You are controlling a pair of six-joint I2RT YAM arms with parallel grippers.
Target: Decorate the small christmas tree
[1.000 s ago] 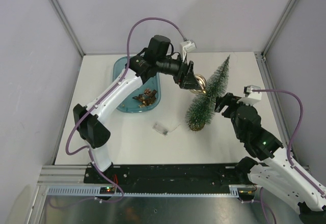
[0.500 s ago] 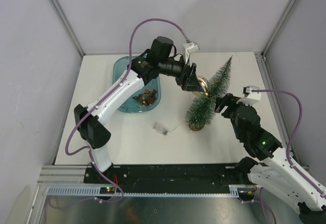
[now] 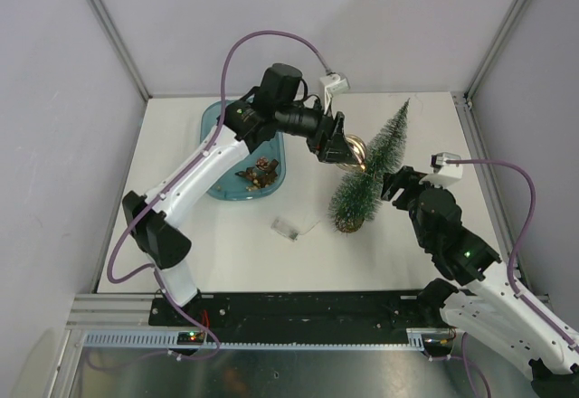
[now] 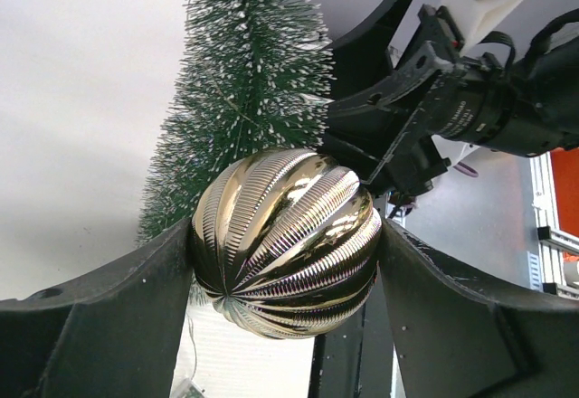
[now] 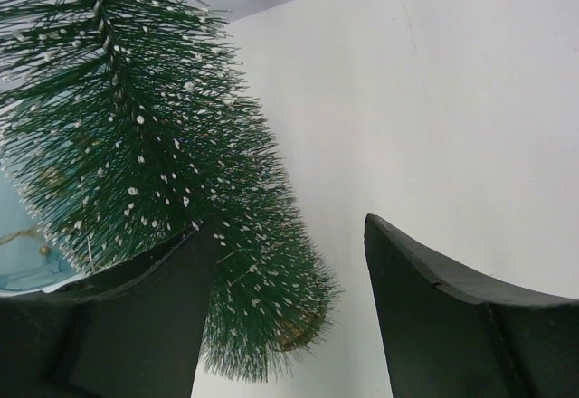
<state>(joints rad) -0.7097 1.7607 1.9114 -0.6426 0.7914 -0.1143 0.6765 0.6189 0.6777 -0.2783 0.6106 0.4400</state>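
- Right of centre on the worktop (image 3: 226,244), the small christmas tree (image 3: 369,167) stands on its round brown base. The blue tray (image 3: 213,167) is well apart on its left.
- The left arm's jaws are clamped on a ribbed gold bauble (image 4: 285,240), one finger on each side. They hold it just beside the tree's middle bristles, on the side facing the tray.
- The right arm's jaws stand open low on the tree's opposite side. In the wrist view one finger brushes the lower bristles, the other is clear, and nothing is gripped.
- The step in hand looks like setting the bauble onto the tree.
- I cannot make out a loop or cap on the bauble, so it will probably have to be nested into the bristles rather than hooked.
- The tree first needs steadying. The right jaws should close gently low down near the stem, where the tree is stiffest, not on the soft frosted tips.
- The bauble should then go in slowly and slightly downward, so that the bristles part and cradle it from beneath.
- The left jaws should open a little at a time and draw straight back, so the fingers do not drag the bauble out again.
- The main risks are that the slim, narrow-based tree tips under a sideways push, or that the smooth round bauble rolls off onto the worktop.
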